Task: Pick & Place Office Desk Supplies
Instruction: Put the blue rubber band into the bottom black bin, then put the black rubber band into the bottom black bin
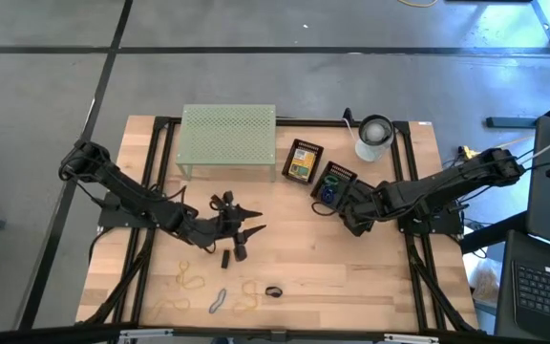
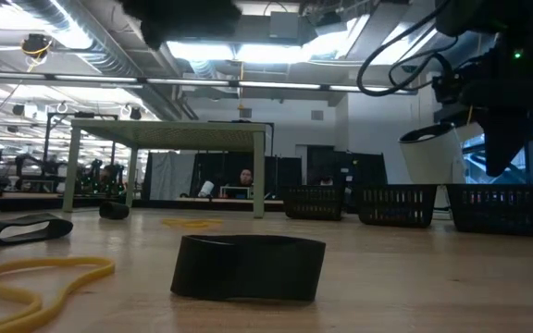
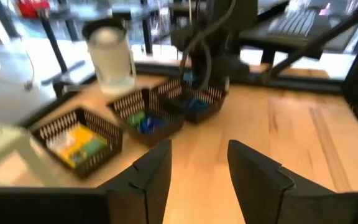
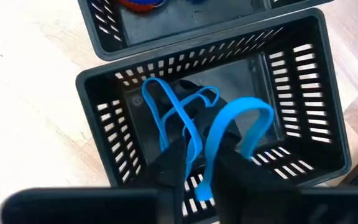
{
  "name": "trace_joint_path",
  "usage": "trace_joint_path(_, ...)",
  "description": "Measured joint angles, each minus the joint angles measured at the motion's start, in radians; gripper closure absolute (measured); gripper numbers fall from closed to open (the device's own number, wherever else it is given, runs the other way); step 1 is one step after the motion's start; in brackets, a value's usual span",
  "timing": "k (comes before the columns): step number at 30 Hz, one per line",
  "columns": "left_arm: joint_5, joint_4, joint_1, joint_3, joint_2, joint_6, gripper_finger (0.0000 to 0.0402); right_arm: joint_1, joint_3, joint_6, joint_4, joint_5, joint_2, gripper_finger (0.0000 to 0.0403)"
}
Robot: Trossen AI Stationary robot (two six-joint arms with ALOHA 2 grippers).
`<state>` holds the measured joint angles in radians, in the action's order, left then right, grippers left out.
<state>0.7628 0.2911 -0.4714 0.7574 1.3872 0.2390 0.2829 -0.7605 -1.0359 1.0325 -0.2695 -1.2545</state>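
Observation:
My right gripper (image 4: 201, 168) points down into a black slotted basket (image 4: 303, 81) that holds blue rubber bands (image 4: 173, 112). Its fingers stand slightly apart, with one more blue band (image 4: 241, 109) between them. In the high view it hovers at the table's right (image 1: 351, 212). My left gripper (image 3: 197, 180) is open and empty above the table's middle (image 1: 251, 229), near a small black object (image 1: 227, 258). Yellow bands (image 1: 191, 279), a black band (image 1: 273, 290) and a grey band (image 1: 218, 301) lie flat near the front edge. A yellow-green crayon box (image 1: 302, 162) lies in another basket. My right gripper has one strand of the blue band (image 4: 209, 158) running up between its slightly parted fingers, along the inner side of one finger (image 4: 229, 165). The fingers come from above, pointing down. The band's loop arches up and hangs into the basket over the other blue bands.
A pale green perforated rack (image 1: 227, 139) stands at the far middle and a white cup (image 1: 374, 137) at the far right. A second basket (image 1: 334, 183) holds green and blue items. A neighbouring basket (image 4: 166, 18) holds red bands. Bare wood lies between the two arms.

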Motion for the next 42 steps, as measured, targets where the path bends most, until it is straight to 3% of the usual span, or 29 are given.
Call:
trace_joint_path(5,-0.034,-0.197,-0.009,0.0,0.0,0.175,0.0241,0.0,0.0,0.003,-0.001,-0.001,0.0,0.0274)
trace_joint_path(11,-0.186,-0.418,-0.012,0.0,0.0,0.355,0.024,0.0,0.0,0.003,-0.002,-0.003,0.0,0.0211)
trace_joint_path(15,-0.264,-0.532,-0.012,0.0,0.0,0.413,0.024,0.0,0.0,0.004,-0.002,-0.003,0.0,0.0179)
trace_joint_path(18,-0.249,-0.631,-0.011,0.0,0.0,0.429,0.024,0.0,0.0,0.004,-0.002,-0.003,0.0,0.0161)
trace_joint_path(22,-0.133,-0.765,0.006,0.0,0.0,0.394,0.024,0.0,0.0,0.004,-0.002,-0.002,0.0,0.0146)
trace_joint_path(25,-0.11,-0.862,0.051,0.0,0.0,0.387,0.024,0.0,0.0,0.004,-0.002,0.0,0.0,0.0142)
trace_joint_path(34,-0.329,-0.907,0.296,-0.056,0.0,0.336,0.024,0.0,0.0,0.004,-0.002,0.0,0.0,0.0147)
trace_joint_path(42,-0.504,-0.881,0.464,-0.096,0.0,0.01,0.024,0.0,0.0,0.005,-0.003,0.0,0.0,0.0147)
